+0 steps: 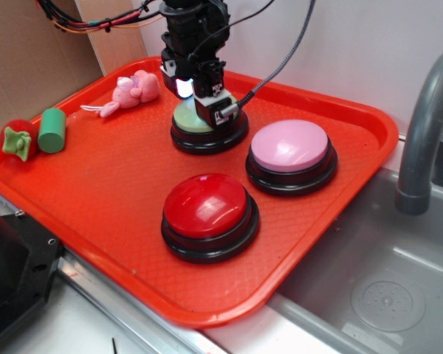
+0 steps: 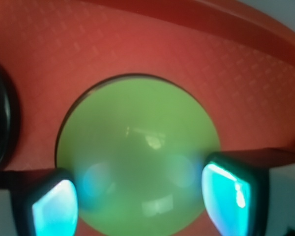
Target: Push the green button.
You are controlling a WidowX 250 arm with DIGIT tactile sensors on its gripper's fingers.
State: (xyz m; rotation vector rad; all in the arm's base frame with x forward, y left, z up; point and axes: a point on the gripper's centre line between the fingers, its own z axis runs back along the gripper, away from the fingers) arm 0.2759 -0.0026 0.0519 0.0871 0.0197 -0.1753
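Your gripper (image 2: 140, 199), jaws spread and empty, sits directly over the green button (image 2: 137, 152); whether it presses yet cannot be told.

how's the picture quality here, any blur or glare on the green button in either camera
Wrist view: soft focus throughout; the green button fills the frame with pale reflections on its dome, and the tool fingers are blurred, glowing cyan. Exterior view: sharper, evenly lit; the tool hides most of the green button, and a bright white light shines on the tool.
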